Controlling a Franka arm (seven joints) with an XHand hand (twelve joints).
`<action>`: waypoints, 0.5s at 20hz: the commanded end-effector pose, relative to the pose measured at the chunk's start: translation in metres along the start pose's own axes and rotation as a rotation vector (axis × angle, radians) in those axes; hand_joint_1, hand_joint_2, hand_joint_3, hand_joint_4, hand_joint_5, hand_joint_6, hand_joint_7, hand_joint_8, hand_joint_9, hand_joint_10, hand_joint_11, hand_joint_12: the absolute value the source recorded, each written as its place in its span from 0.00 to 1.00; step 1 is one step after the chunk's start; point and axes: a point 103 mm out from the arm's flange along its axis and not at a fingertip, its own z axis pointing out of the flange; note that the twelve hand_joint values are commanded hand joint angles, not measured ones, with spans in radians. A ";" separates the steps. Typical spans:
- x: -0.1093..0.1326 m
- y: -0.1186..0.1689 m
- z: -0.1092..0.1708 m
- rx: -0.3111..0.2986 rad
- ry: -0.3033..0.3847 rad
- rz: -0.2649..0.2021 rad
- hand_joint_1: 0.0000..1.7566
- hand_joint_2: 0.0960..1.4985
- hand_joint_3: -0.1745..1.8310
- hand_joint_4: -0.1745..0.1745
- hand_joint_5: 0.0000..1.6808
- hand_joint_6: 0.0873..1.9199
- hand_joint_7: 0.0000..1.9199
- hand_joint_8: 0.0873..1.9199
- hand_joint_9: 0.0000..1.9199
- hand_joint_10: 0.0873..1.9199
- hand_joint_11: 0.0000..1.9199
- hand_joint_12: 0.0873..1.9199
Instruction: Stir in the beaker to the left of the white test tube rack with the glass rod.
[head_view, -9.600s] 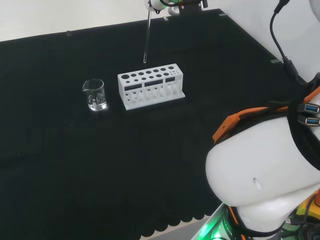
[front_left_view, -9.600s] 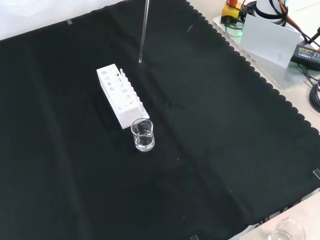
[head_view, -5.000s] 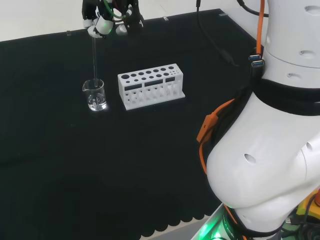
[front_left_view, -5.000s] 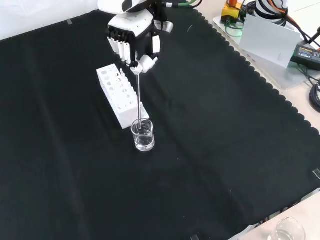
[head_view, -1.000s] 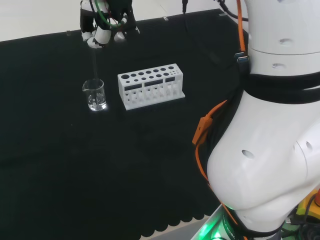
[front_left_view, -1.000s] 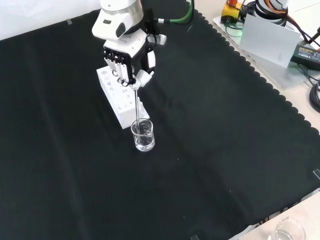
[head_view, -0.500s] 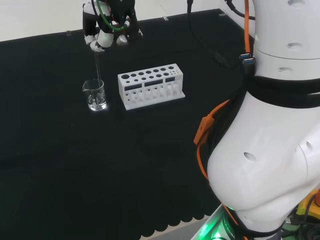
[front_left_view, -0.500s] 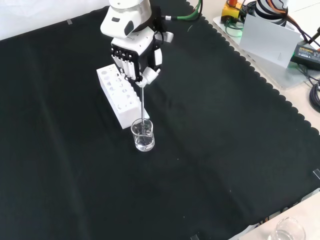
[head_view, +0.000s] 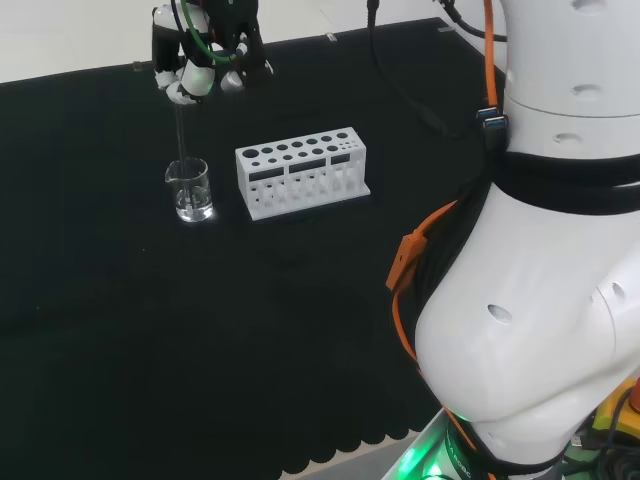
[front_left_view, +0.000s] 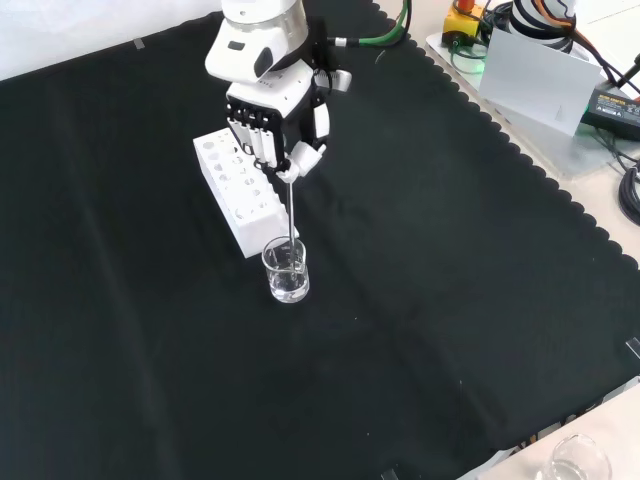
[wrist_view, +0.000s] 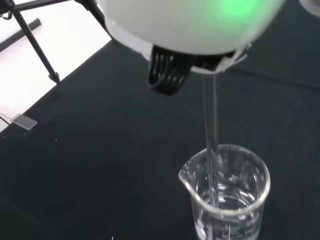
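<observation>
A small clear beaker (head_view: 189, 189) (front_left_view: 286, 270) (wrist_view: 227, 195) with some clear liquid stands on the black cloth, left of the white test tube rack (head_view: 302, 171) (front_left_view: 241, 190) in the head view. The black and white hand (head_view: 197, 60) (front_left_view: 274, 115) hangs above the beaker, its fingers curled on the top of a glass rod (head_view: 182, 130) (front_left_view: 291, 215) (wrist_view: 211, 135). The rod runs down, slightly tilted, and its lower end dips into the liquid inside the beaker.
The arm's big white links (head_view: 540, 300) stand at the head view's right. Another clear vessel (front_left_view: 575, 462) sits off the cloth at the front view's lower right. A white box (front_left_view: 535, 75) and cables lie beyond the cloth's scalloped edge.
The hand has kept shifting small amounts above the beaker, swinging the rod's tilt from side to side while its tip stays in the liquid. Beaker and rack have stayed put.
</observation>
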 end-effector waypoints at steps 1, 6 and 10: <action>-0.007 0.013 0.000 0.004 0.011 0.002 0.76 0.27 0.57 0.00 0.78 0.24 0.73 0.41 0.95 0.20 0.89 0.27; -0.016 0.011 -0.003 0.001 -0.010 0.007 0.76 0.27 0.56 0.00 0.78 0.24 0.73 0.41 0.95 0.20 0.89 0.27; -0.027 -0.001 -0.007 -0.001 -0.023 0.030 0.76 0.27 0.56 0.00 0.78 0.24 0.73 0.41 0.95 0.20 0.89 0.27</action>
